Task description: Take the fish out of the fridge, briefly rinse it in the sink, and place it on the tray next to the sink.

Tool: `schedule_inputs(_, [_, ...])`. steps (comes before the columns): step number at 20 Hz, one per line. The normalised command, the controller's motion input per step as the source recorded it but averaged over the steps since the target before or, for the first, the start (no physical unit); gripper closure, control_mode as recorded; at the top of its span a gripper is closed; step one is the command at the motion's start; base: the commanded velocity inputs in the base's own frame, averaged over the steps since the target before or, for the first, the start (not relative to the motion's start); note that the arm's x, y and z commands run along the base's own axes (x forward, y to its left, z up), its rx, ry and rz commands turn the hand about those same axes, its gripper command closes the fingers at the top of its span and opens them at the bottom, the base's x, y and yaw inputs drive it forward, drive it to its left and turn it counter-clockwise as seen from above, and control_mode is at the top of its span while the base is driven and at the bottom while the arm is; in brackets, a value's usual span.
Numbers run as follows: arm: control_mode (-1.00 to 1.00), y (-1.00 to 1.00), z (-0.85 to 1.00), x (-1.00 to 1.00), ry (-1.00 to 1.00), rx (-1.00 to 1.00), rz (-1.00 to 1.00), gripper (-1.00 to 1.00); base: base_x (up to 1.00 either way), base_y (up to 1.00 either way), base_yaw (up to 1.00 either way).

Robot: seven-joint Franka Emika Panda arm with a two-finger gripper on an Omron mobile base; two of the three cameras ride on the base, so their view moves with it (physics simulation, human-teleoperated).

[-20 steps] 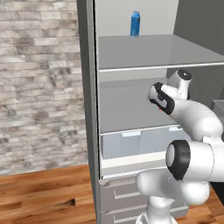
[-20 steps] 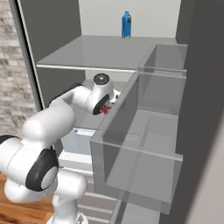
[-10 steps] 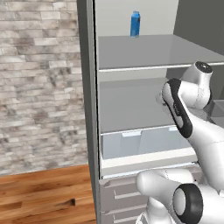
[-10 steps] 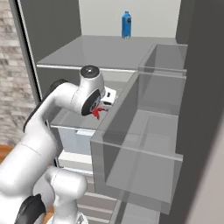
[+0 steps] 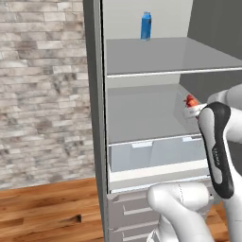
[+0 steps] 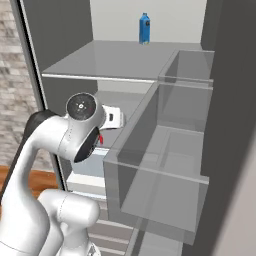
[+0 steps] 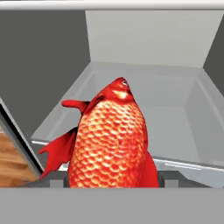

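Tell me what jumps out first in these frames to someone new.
The bright red fish dominates the hand view, held in the gripper above the fridge's translucent drawer. In the left base view, the open fridge stands against a brick wall, with a lone blue carton at the back of the top shelf. The white arm reaches toward the middle shelf, a speck of red at its hand.

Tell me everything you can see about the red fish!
The fish is bright red-orange with shiny scales, a rounded body, red fins sticking out to one side and a small eye near its snout. It sits between the gripper's jaws, head pointing away from the hand, lifted above the fridge's pale drawer. From the left base view just a red bit peeks out.
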Motion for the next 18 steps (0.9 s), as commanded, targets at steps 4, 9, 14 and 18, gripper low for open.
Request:
schedule_inputs(4, [-1.00,0.00,0.00,-0.01,0.00,0.00,0.00,1.00,0.00,0.00,0.00])
schedule_inputs(9, [-1.00,0.06,0.00,-0.82,0.00,0.00,0.06,1.00,0.00,0.00,0.00])
schedule_inputs(14, [-1.00,0.07,0.66,-0.97,0.08,0.00,0.00,1.00,0.00,0.00,0.00])
schedule_inputs(18, [-1.00,0.01,0.15,-0.89,0.12,0.00,0.00,1.00,0.00,0.00,0.00])
